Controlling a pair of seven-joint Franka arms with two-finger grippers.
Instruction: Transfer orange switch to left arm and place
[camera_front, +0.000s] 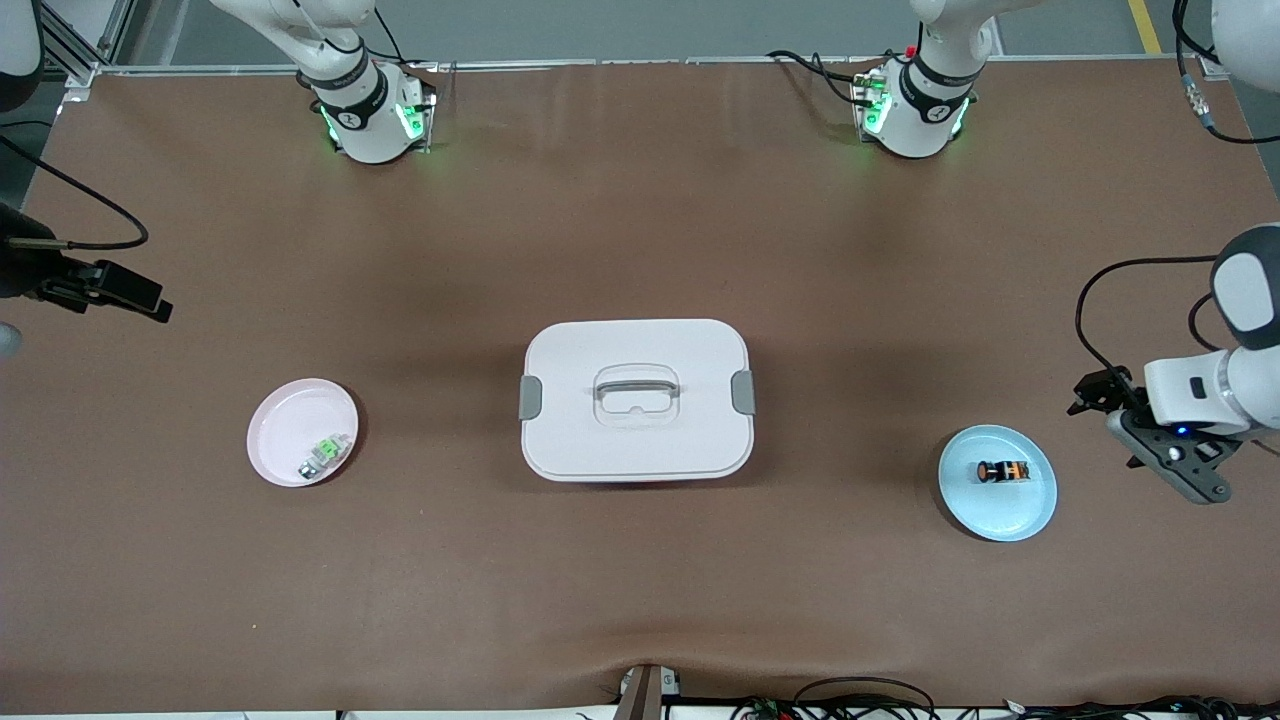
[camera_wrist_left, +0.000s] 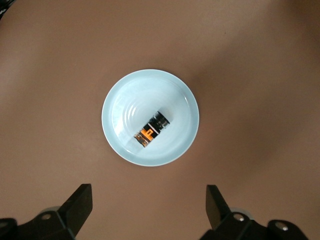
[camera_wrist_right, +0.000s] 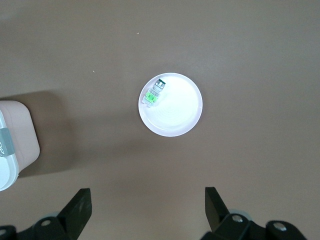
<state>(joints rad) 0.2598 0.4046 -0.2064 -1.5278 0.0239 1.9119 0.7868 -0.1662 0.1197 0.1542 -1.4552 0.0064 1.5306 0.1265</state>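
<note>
The orange switch (camera_front: 1003, 470) lies on its side in a small blue plate (camera_front: 1000, 515) toward the left arm's end of the table. It also shows in the left wrist view (camera_wrist_left: 152, 129), black with orange parts. My left gripper (camera_front: 1100, 390) hangs open and empty above the table beside that plate; in its wrist view (camera_wrist_left: 148, 200) the jaws stand wide apart. The white box (camera_front: 636, 440) with grey handle and latches sits mid-table, lid on. My right gripper (camera_front: 150, 300) is open and empty above the right arm's end of the table, also in its wrist view (camera_wrist_right: 147, 200).
A pink plate (camera_front: 290, 420) toward the right arm's end holds a small green and clear component (camera_front: 325, 455). Both show in the right wrist view, plate (camera_wrist_right: 175, 117) and component (camera_wrist_right: 154, 93), with a corner of the box (camera_wrist_right: 17, 125). Brown table all around.
</note>
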